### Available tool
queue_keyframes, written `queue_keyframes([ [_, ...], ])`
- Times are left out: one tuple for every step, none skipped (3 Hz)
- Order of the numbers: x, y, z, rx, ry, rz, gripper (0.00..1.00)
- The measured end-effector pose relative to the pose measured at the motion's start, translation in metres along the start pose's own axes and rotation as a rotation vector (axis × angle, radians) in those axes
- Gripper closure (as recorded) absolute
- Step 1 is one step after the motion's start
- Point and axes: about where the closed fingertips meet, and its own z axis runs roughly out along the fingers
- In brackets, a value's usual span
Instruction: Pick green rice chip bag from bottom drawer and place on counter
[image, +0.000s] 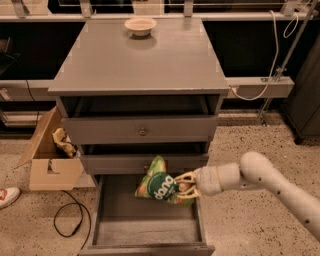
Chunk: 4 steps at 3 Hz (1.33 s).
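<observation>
green rice chip bag (159, 185): bright green, dark-green round logo with white letters, pale chip pictures.
tool (181, 186): cream-yellow fingers clasped on the bag's right edge, above the bottom drawer (145, 227).
arm (260, 175): off-white, small dark dots.
bottom drawer: grey, weathered planks.
table (140, 65): smooth flat grey, paler edges.
bowl (140, 25): pale cream.
floor (240, 215): beige speckled terrazzo.
box (47, 170): tan cardboard.
cable (64, 222): black.

Counter (150, 65): pale bowl (140, 25) near back edge; end effector (184, 186) grips green rice chip bag (159, 184) over bottom drawer (145, 222).
</observation>
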Motion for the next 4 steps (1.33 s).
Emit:
queue_keyframes([
  [-0.054, -0.065, -0.040, 0.079, 0.146, -0.028, 1.00],
  [-0.110, -0.129, -0.080, 0.143, 0.286, -0.066, 1.00],
  [-0.170, -0.178, -0.106, 0.169, 0.391, -0.134, 1.00],
  [-0.184, -0.187, -0.110, 0.175, 0.408, -0.152, 1.00],
])
